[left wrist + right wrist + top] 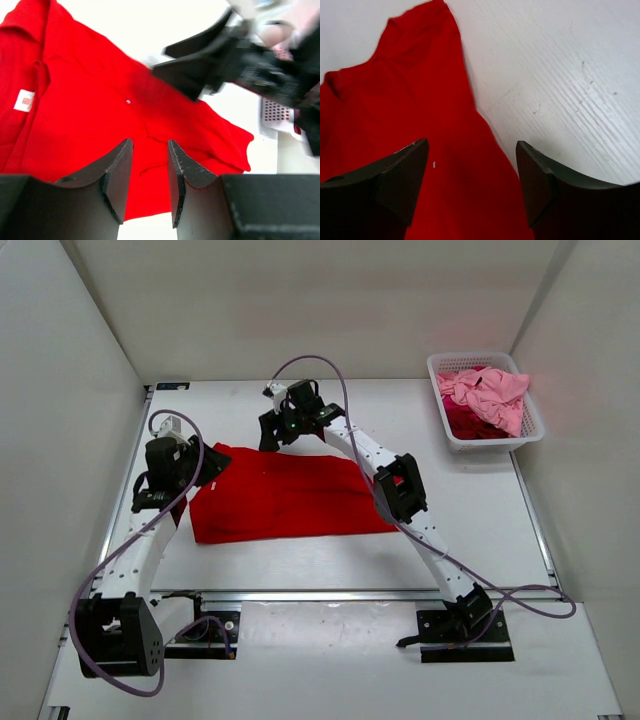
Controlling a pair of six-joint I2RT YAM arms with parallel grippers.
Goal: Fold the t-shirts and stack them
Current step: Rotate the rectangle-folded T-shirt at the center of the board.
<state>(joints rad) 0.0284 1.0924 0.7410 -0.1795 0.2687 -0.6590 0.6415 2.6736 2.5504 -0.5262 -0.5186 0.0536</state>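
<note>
A bright red t-shirt (285, 502) lies partly folded and flat on the table at centre left, and it also fills the left wrist view (85, 110) and the right wrist view (395, 130). My left gripper (208, 466) hovers at the shirt's left collar end. Its jaws (150, 142) stand a little apart, with only cloth seen behind the gap. My right gripper (271, 433) hangs over the shirt's far edge, wide open (472, 145), with nothing between the fingers. A light pink t-shirt (490, 392) and a magenta one (464, 421) lie crumpled in the basket.
The white lattice basket (492, 444) stands at the back right corner of the table. White walls close in on three sides. Both arm bases are bolted at the near edge. The right arm's links slant across the shirt's right end.
</note>
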